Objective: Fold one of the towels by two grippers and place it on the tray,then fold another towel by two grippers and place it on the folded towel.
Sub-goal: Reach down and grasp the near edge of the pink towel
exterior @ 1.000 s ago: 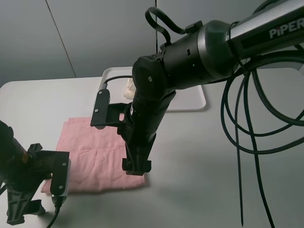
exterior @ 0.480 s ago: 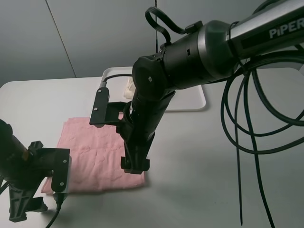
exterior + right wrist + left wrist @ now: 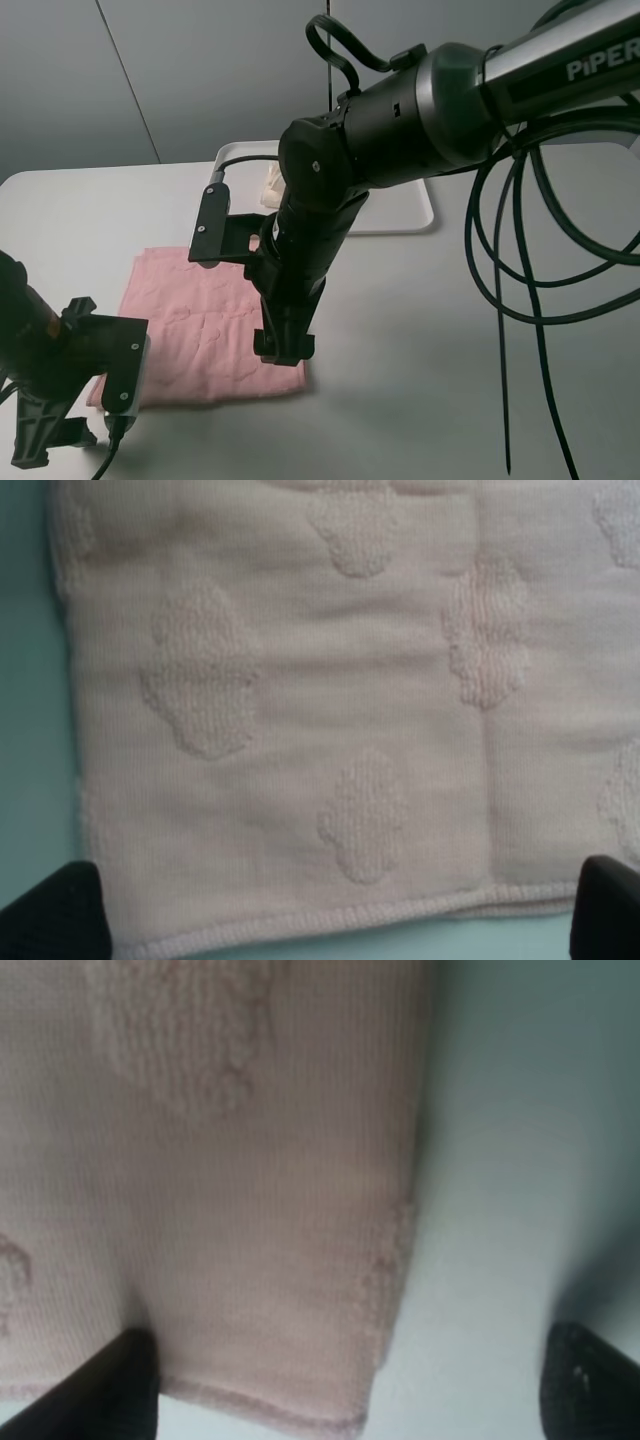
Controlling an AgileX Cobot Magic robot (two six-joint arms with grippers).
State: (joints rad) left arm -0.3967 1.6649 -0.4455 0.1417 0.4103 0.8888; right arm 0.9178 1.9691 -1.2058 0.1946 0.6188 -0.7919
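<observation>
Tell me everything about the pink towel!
The pink towel is soft-looking terry with puffy embossed blobs and a stitched hem. It lies flat on the white table, in front of the tray. The open left gripper hangs at its near left corner, the open right gripper over its near right corner; neither grips it.
</observation>
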